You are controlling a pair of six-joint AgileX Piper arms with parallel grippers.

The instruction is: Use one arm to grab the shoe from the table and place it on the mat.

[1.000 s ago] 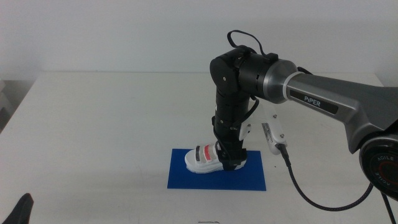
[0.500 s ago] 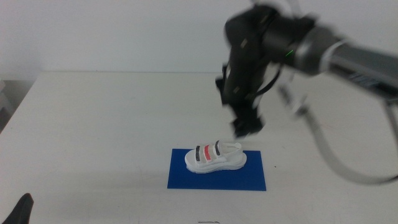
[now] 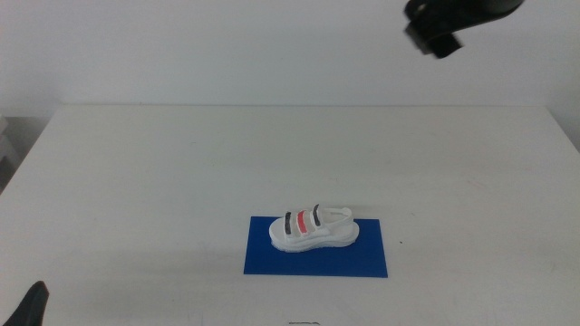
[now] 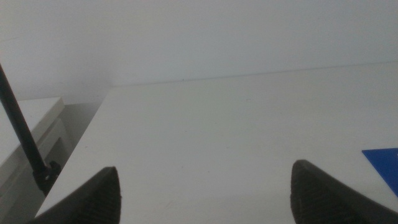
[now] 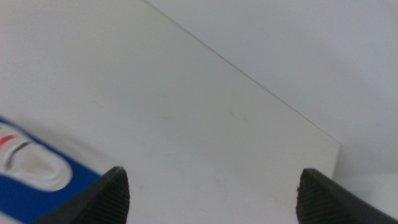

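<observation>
The white shoe (image 3: 314, 229) with two black straps and one red strap lies on its sole on the dark-blue mat (image 3: 362, 261), near the front of the white table (image 3: 136, 181). It is free of both grippers. The right arm (image 3: 446, 22) shows only as a blurred dark end high at the top right, far above the shoe. In the right wrist view the right gripper (image 5: 212, 180) is open and empty, with the shoe (image 5: 25, 158) and mat (image 5: 43, 193) off to one side. The left gripper (image 4: 205, 177) is open and empty, and a corner of the mat (image 4: 384, 163) shows beside it.
The left gripper's tip (image 3: 33, 306) rests at the bottom left corner of the middle view. A thin dark rod (image 4: 22, 140) stands beside the table's edge in the left wrist view. A white wall rises behind the table.
The right gripper let go of the shoe on the mat and rose up and to the right, almost out of the middle view. The shoe stays on the mat.
</observation>
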